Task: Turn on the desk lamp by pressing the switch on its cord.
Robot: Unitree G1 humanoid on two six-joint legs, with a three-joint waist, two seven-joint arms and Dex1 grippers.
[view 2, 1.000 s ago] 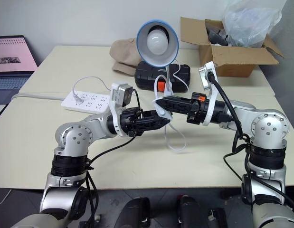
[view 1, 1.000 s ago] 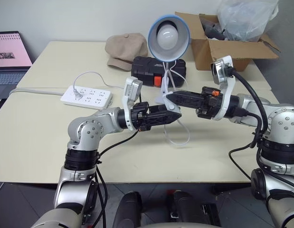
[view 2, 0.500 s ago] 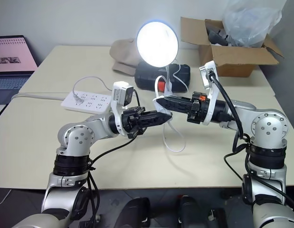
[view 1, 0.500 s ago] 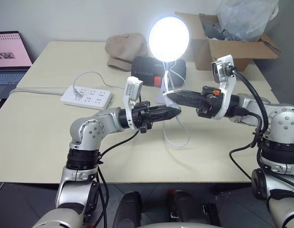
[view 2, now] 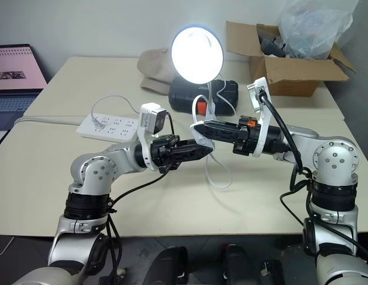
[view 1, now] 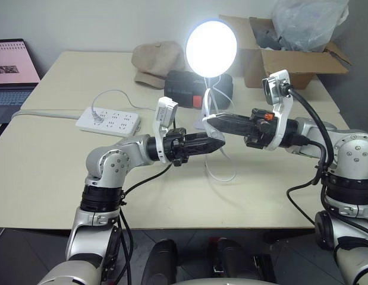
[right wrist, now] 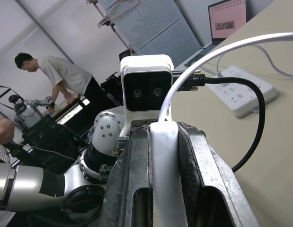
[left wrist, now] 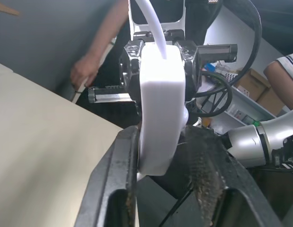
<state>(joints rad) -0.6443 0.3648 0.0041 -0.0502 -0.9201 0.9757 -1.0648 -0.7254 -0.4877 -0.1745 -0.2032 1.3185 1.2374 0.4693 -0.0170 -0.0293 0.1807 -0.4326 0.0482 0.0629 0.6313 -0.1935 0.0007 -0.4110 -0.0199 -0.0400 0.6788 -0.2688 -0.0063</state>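
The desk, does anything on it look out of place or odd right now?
Nothing looks spilled or broken. The lamp is lit. Its cord hangs off the table in a loop, because the right gripper is shut on the switch in mid-air, and the left gripper sits around it too.

Pretty ordinary office corner: two pale cream benches (view 1: 47, 172) pushed together under a plain white wall (view 1: 100, 24). An open laptop with a pink screen (view 1: 14, 62) sits off to the left, a brown cardboard box (view 1: 279, 59) holding a clear plastic bag (view 1: 308, 21) back right. Dark floor (view 1: 11, 249) below.
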